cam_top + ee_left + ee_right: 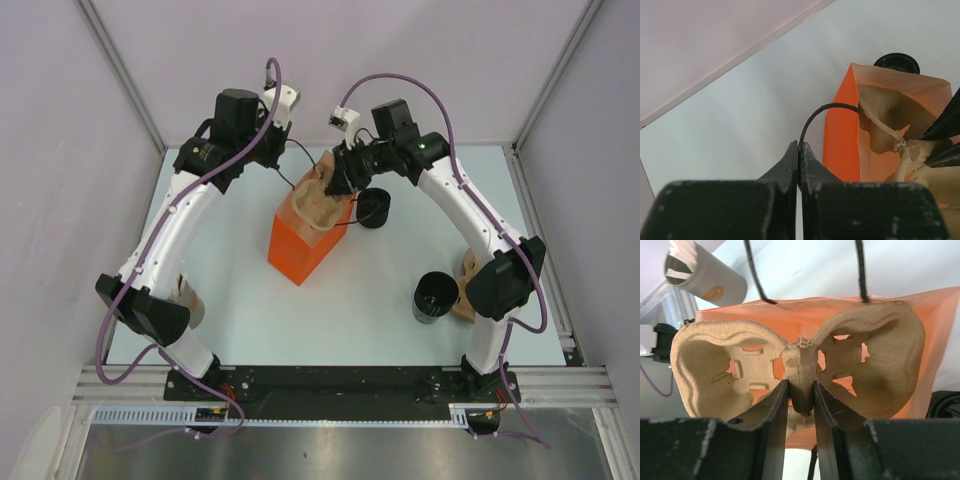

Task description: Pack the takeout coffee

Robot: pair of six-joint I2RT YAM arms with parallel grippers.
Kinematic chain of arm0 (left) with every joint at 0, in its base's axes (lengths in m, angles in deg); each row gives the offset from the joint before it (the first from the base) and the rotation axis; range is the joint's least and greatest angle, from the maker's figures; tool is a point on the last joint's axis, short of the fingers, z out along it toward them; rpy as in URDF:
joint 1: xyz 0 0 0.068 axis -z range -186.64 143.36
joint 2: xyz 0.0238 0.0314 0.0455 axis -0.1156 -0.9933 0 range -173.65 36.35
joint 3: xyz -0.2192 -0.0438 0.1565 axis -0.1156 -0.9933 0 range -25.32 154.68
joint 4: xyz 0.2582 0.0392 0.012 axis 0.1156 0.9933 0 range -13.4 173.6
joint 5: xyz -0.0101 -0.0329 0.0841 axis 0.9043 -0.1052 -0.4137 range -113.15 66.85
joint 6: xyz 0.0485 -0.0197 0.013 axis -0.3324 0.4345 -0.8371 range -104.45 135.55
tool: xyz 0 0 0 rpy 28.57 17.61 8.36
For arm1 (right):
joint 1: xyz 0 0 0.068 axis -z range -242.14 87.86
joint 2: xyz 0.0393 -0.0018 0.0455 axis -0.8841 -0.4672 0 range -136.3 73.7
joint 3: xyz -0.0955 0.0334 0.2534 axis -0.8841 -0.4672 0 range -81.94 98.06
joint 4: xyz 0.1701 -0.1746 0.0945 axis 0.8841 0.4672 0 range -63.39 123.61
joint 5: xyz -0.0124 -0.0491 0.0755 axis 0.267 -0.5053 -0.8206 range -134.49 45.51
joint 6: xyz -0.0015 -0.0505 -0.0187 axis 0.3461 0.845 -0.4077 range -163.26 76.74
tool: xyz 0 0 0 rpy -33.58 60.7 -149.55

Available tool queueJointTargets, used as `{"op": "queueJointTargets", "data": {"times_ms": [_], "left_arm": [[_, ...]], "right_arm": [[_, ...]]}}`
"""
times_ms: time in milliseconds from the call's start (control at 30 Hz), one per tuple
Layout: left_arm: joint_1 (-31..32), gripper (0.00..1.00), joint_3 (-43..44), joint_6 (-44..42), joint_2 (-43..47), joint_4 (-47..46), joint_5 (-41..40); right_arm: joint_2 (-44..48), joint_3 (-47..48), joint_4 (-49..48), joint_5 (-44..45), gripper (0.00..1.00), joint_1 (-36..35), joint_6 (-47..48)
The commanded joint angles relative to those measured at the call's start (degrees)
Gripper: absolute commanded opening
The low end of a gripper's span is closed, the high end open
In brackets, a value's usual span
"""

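Top view and 2 wrist views. The left pincer (799,151) is closed on the black handle (834,104) of the orange bag (298,245), which stands mid-surface (380,330). The right pincer (801,395) is clamped on the centre rib of a pulp cup carrier (882,355) that sits in the bag's open top. The takeout coffee (372,207) stands upright on the surface, outside the bag and just beside its right side. A wider black cup (435,297) stands well apart, near the right arm's base.
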State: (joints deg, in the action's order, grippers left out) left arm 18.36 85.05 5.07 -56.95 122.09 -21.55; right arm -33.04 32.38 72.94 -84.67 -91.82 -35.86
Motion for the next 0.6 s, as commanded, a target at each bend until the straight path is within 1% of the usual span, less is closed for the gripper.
{"op": "queueJointTargets", "data": {"times_ms": [0, 400, 533, 567], "left_arm": [[0.58, 0.0, -0.85, 1.43, 2.33, -1.46, -3.0], [2.52, 0.0, -1.82, 0.29, 3.47, -1.64, -4.07], [3.04, 0.0, -2.26, 0.2, 3.82, -2.16, -5.38], [3.13, 0.0, -2.52, 0.2, 3.82, -2.34, -7.21]], "right_arm": [[-0.49, 3.1, -0.1, 4.41, 0.3, -0.74, 1.04], [-1.54, 2.92, -1.94, 14.42, 0.29, -3.46, 0.6], [-1.72, 2.57, -0.89, 18.47, 0.29, -5.3, 2.62], [-1.63, 2.4, -0.63, 19.08, 0.29, -5.66, 3.67]]}}
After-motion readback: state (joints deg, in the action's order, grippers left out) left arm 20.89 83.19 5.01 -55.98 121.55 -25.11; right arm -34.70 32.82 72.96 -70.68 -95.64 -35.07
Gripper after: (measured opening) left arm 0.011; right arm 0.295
